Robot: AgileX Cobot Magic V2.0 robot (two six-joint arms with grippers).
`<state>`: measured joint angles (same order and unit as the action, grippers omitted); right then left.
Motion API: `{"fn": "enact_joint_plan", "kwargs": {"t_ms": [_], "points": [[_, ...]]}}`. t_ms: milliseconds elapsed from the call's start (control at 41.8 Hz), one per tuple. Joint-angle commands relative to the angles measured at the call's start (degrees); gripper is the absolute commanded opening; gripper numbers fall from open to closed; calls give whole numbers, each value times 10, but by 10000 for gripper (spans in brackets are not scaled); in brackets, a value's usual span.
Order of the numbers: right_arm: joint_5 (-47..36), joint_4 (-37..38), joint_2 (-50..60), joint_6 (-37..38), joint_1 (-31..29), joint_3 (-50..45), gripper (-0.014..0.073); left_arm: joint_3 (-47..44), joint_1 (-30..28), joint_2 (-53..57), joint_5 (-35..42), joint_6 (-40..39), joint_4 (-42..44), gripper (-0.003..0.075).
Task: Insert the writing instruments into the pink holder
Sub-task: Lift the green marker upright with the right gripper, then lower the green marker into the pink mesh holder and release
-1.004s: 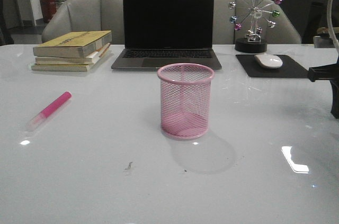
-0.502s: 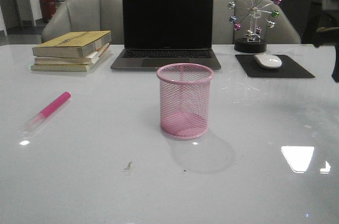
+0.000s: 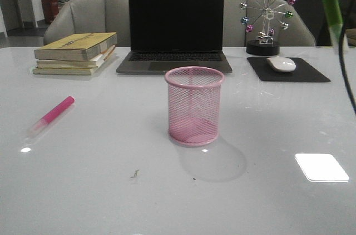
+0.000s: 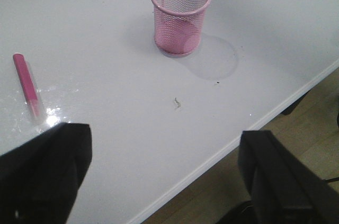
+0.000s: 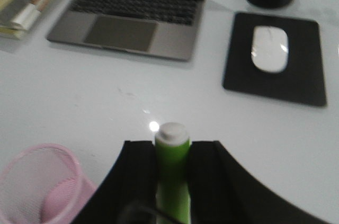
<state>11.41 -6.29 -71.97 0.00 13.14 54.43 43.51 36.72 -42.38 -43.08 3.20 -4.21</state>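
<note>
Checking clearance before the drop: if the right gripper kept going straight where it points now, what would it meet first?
Probably bare table: the right gripper, shut on the green pen, points between the pink cup and the laptop. Depth is unclear.

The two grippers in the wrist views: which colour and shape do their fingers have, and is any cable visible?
Both have black, matte, plain fingers. The left gripper shows two broad blocky fingers. The right gripper has fingers with curved, sloping outer edges. A thin dark cable hangs at the right edge of the front view.

Pink mesh holder (image 3: 194, 106), magenta pen (image 3: 51, 115), lime-green pen (image 5: 172, 168)
</note>
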Motion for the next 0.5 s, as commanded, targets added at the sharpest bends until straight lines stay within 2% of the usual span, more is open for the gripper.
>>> {"fn": "enact_joint_plan", "kwargs": {"t_ms": [0,239,478], "points": [[-133,-6,30,-4,53,-5,162,15,4,-1,41,-2,-7,614],[-318,3,-23,-4,169,-13,162,15,4,-1,41,-2,-7,614],[-425,4,-115,-4,190,-13,162,15,4,-1,41,-2,-7,614]]}}
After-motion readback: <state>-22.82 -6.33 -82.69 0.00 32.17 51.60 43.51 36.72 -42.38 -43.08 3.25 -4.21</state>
